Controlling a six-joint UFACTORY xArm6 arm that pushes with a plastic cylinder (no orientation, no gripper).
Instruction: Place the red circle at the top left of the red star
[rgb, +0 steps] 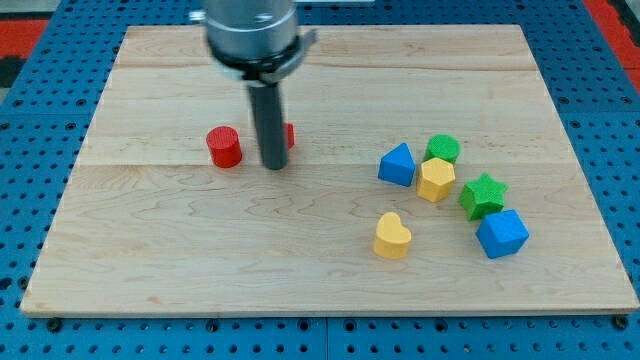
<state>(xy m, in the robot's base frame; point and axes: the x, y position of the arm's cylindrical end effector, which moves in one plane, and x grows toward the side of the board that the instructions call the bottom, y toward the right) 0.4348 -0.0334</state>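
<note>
The red circle (225, 146) stands on the wooden board at the left of centre. The red star (289, 135) is mostly hidden behind my rod; only a red edge shows to the rod's right. My tip (273, 165) rests on the board just right of the red circle and in front of the red star, a small gap away from the circle. The circle lies to the left of the star and slightly lower in the view.
A cluster sits at the right: a blue triangle-like block (397, 164), a green circle (443, 149), a yellow hexagon (436, 180), a green star (483, 195), a blue cube (502, 234) and a yellow heart (392, 236). The wooden board (150, 250) lies on blue pegboard.
</note>
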